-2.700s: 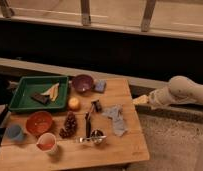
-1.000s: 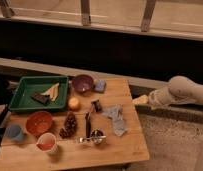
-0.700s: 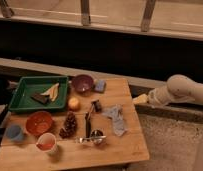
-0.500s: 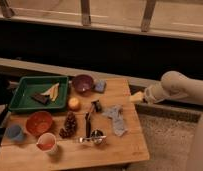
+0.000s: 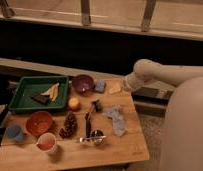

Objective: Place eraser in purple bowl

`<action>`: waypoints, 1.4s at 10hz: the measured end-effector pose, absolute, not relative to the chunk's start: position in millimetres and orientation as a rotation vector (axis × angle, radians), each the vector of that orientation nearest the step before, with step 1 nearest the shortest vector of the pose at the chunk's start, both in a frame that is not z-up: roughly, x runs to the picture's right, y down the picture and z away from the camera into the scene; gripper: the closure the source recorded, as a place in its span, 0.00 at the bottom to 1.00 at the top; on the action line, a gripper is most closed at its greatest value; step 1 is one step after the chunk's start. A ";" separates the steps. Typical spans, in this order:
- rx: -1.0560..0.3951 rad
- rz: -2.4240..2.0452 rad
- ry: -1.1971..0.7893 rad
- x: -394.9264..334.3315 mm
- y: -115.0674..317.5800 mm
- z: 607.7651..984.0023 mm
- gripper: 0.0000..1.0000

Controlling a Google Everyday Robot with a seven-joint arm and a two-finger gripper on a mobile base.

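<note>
The eraser (image 5: 39,98) is a small flat dark block lying in the green tray (image 5: 25,84) at the table's back left, next to pale yellow wedge pieces (image 5: 51,91). The purple bowl (image 5: 83,82) stands just right of the tray, at the back of the table. My gripper (image 5: 125,85) reaches in from the right at the end of the cream arm. It hovers at the table's back right edge, right of the bowl and far from the eraser.
A light blue block (image 5: 100,86) lies between bowl and gripper. An orange fruit (image 5: 73,103), a small dark block (image 5: 96,105), a grey cloth (image 5: 116,118), a pine cone (image 5: 70,125), an orange-red bowl (image 5: 39,122), cups and utensils fill the table.
The arm has swung left, bringing my gripper from beyond the table's right edge to its back right corner. The objects on the table have not moved.
</note>
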State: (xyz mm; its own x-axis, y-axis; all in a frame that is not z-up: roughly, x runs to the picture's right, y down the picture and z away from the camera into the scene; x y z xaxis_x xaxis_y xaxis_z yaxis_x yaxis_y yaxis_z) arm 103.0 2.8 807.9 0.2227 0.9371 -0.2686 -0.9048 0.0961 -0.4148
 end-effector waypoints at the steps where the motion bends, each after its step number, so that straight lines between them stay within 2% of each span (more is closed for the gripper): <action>1: -0.556 1.326 -0.084 82.6 -4.8 805.8 0.20; 4: -0.576 1.184 -0.139 5.1 -15.8 794.5 0.20; 12: -0.554 1.150 -0.122 -1.1 -15.0 792.7 0.20; 14: -0.522 1.075 -0.118 -23.7 -22.1 791.1 0.20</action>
